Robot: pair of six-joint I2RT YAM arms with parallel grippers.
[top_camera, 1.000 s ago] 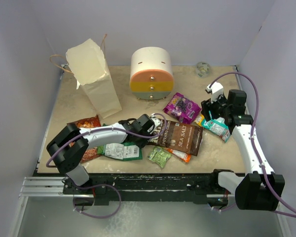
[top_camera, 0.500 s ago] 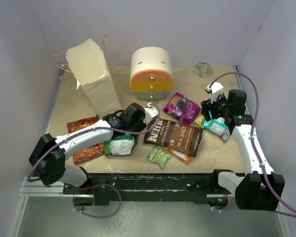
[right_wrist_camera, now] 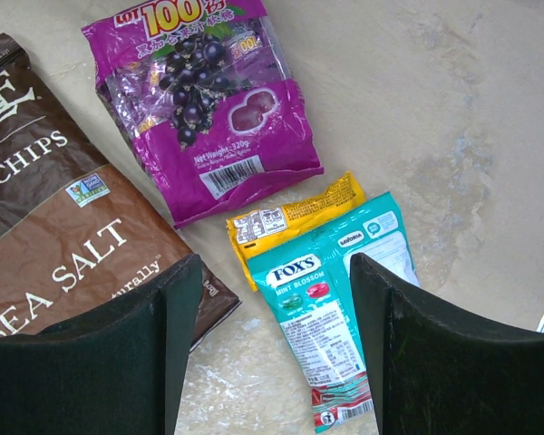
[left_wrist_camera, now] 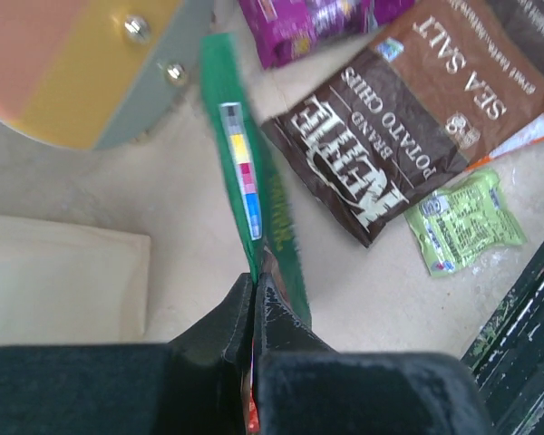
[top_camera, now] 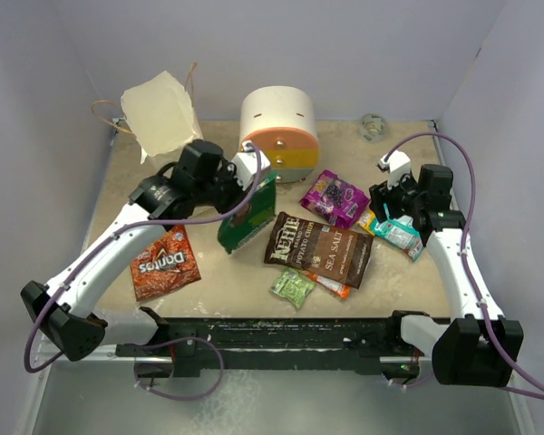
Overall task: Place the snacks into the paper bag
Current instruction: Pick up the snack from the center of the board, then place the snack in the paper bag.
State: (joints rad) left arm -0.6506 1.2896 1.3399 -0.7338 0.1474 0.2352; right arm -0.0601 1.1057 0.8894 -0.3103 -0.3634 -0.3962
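Item: green packet (top_camera: 247, 216). We log it pinched by its edge seam in left pincer (left_wrist_camera: 257, 288), jaws shut on it, hanging edge-on just beside drawer tub (top_camera: 276, 131), near bag (top_camera: 159, 113). We judge it light, crinkly, slippery; seam is safest hold. Right pincer (right_wrist_camera: 272, 263) open, empty, over teal packet (right_wrist_camera: 322, 317). Doritos (top_camera: 166, 263), brown chips (top_camera: 319, 246), purple packet (top_camera: 335, 197), lime packet (top_camera: 294, 287) flat on beige tabletop (top_camera: 408, 272). Grey walls close round.
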